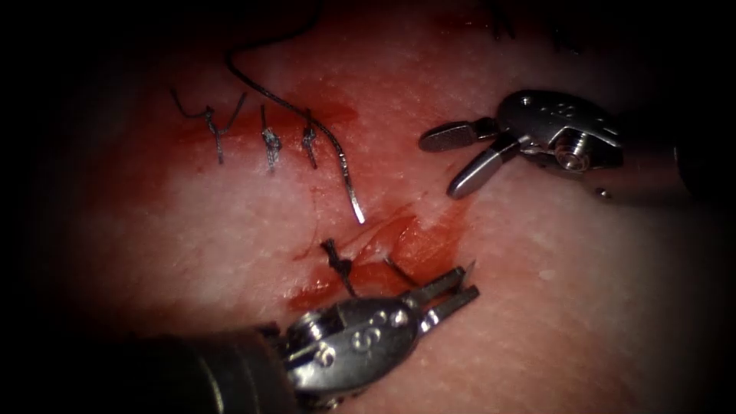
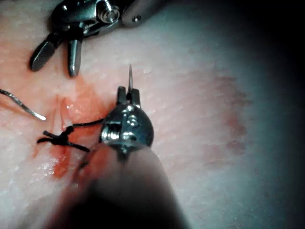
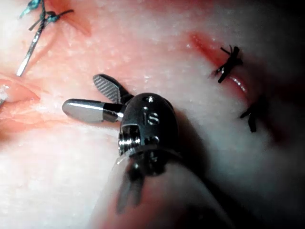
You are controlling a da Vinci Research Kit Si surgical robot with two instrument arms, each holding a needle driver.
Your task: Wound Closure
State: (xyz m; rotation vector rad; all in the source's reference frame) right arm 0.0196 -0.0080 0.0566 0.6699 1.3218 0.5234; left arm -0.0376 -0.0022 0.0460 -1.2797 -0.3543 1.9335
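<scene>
- Left tool [image 1: 452, 291] grips the needle [image 1: 468, 267] near its tip, clear of the tissue [image 1: 583, 307].
- Right tool [image 1: 456, 161] hangs open, empty.
- Several knots [image 1: 270, 142] are tied; the cut [image 1: 399, 238] beside the newest one gapes.
- Thread [image 1: 307, 119] lies loose.

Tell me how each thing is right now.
left end effector: shut on the needle near its point.
right end effector: open, holding nothing.
needle: point sticking past the jaws, rest hidden.
thread: lying loose across the tissue.
cut: gaping beside the nearest stitch.
</scene>
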